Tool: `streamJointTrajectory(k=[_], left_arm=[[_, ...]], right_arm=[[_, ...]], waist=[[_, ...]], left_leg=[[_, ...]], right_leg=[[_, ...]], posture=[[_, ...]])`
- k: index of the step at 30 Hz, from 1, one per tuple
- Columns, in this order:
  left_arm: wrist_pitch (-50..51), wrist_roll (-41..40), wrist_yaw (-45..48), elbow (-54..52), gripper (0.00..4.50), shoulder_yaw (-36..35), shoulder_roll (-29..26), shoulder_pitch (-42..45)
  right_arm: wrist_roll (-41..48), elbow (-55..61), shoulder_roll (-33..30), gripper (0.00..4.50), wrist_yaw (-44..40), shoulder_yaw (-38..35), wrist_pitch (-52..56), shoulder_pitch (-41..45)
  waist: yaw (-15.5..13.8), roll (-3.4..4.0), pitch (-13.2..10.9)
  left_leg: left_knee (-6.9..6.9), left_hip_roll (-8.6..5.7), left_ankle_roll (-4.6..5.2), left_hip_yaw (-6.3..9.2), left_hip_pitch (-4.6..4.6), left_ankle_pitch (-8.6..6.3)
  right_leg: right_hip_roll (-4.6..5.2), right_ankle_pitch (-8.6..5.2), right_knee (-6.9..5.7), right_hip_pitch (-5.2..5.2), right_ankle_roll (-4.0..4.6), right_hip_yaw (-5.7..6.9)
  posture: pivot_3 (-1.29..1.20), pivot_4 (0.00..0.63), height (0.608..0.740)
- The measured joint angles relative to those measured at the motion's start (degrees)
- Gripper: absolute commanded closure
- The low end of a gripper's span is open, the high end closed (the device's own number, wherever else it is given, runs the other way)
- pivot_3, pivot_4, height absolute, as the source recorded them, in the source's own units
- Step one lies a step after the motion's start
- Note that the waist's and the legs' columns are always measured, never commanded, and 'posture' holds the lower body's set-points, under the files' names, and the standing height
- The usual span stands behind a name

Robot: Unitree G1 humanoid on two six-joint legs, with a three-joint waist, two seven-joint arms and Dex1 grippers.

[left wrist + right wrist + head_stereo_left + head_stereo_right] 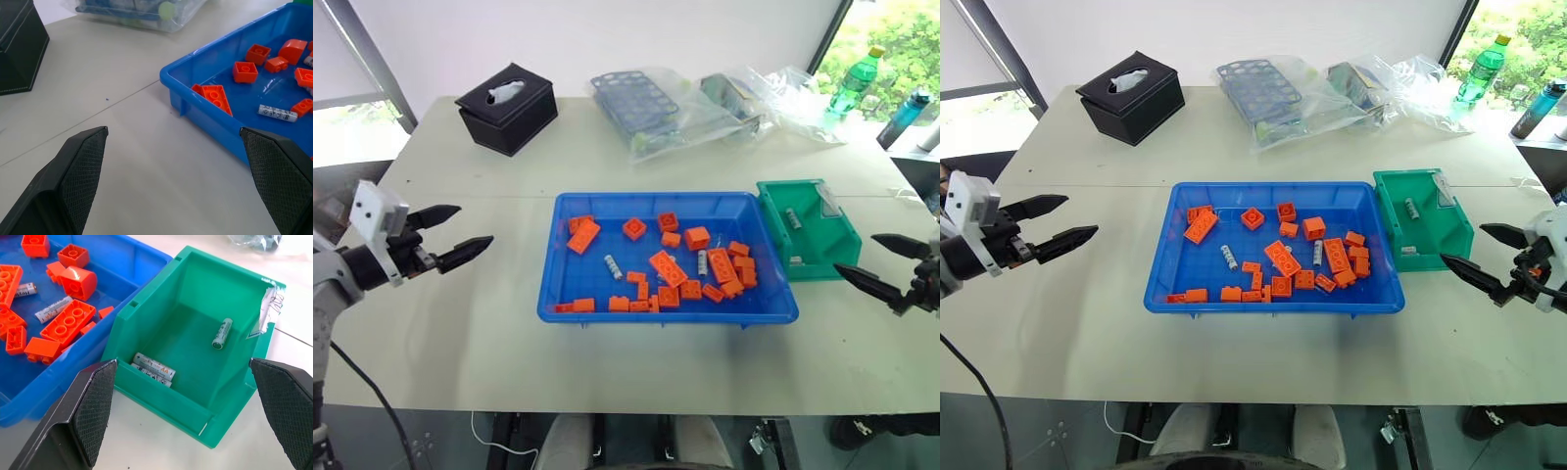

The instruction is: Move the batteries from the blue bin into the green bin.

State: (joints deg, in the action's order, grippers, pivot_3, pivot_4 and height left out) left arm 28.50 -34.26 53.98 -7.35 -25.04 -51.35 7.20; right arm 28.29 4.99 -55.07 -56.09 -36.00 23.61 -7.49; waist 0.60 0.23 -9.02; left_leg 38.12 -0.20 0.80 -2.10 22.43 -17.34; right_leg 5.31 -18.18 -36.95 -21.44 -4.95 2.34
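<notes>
Three batteries (613, 266) are left among orange bricks (668, 268) in the blue bin (570, 308); three are already seen lying in the green bin (161, 401). The left gripper (450, 235) and right gripper (881, 262) are held apart and empty. The right-hand battery (702, 261), lying front-to-back, is judged nearer the right gripper.

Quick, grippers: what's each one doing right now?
Left gripper: open, holding nothing, left of the blue bin.
Right gripper: open, holding nothing, beside the green bin.

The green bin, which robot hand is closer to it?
Right. The right gripper hovers open just beside the green bin, on its outer side. The left gripper hovers open far off, past the opposite end of the blue bin.
</notes>
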Motion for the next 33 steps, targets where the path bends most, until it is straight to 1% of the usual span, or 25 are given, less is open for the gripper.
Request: streamJointTrajectory(k=[11,15,22,25,28,30,31,33], left_arm=[[0.2,0.1,-0.1,-0.5,0.00,0.2,-0.2,-0.7],[2.4,-1.5,1.5,-2.3,0.00,0.6,-0.2,-1.7],[2.4,-2.0,0.2,-2.9,0.00,0.9,0.5,-0.5],[2.5,-2.7,1.0,-3.4,0.00,1.0,0.5,-0.6],[3.3,-4.0,2.0,-5.5,0.00,1.5,0.4,0.2],[3.9,-4.6,2.8,-6.5,0.00,1.9,-0.1,0.4],[4.6,-5.1,3.9,-7.0,0.00,2.2,-0.9,0.3],[5.2,-5.8,5.9,-8.4,0.00,3.6,-2.1,0.7]], right_arm=[[0.0,0.0,0.0,0.04,0.3,0.0,-0.1,0.0],[0.5,0.0,-0.7,0.04,-0.9,0.8,1.5,1.5],[0.1,0.0,-2.7,0.04,-1.9,2.9,2.2,4.8],[2.1,0.9,-2.8,0.04,-1.4,4.9,6.0,10.3],[4.0,4.5,-3.7,0.04,0.1,9.6,10.6,17.4],[4.6,6.8,-3.7,0.04,1.6,14.2,14.1,22.8],[4.7,7.9,-2.1,0.04,3.1,18.4,17.0,27.9],[4.9,9.8,1.5,0.04,5.6,25.5,21.2,34.9]], waist=[[0.0,0.00,0.0],[0.0,0.00,0.0],[0.0,0.00,0.0],[0.3,0.00,0.0],[0.3,0.02,0.0],[0.3,0.02,0.0],[0.6,0.00,0.0],[0.5,0.00,0.0]], left_leg=[[0.02,0.00,-0.02,0.00,-0.02,0.02],[0.03,0.00,-0.03,0.00,-0.02,0.02],[0.05,-0.01,-0.05,0.00,-0.03,0.03],[0.05,0.00,-0.19,0.00,-0.04,0.12],[0.04,0.02,-0.20,0.01,-0.04,0.13],[0.04,0.02,-0.23,0.01,-0.02,0.14],[0.04,0.03,-0.26,0.01,-0.04,0.16],[0.04,0.03,-0.33,0.02,0.01,0.20]], right_leg=[[0.00,0.00,-0.04,0.00,-0.01,0.01],[0.00,0.00,-0.06,0.00,-0.01,0.01],[-0.01,0.00,-0.07,0.02,-0.01,0.02],[-0.01,0.01,-0.10,0.00,-0.01,0.02],[-0.02,0.00,-0.16,-0.04,-0.01,0.03],[-0.02,0.00,-0.16,-0.06,-0.01,0.04],[-0.02,0.00,-0.18,-0.06,0.00,0.04],[-0.02,0.00,-0.19,-0.13,0.00,0.04]], posture=[[0.00,0.150,0.716],[0.00,0.150,0.716],[0.00,0.150,0.716],[0.00,0.150,0.716],[0.00,0.150,0.716],[0.00,0.150,0.716],[0.00,0.150,0.716],[0.00,0.150,0.716]])
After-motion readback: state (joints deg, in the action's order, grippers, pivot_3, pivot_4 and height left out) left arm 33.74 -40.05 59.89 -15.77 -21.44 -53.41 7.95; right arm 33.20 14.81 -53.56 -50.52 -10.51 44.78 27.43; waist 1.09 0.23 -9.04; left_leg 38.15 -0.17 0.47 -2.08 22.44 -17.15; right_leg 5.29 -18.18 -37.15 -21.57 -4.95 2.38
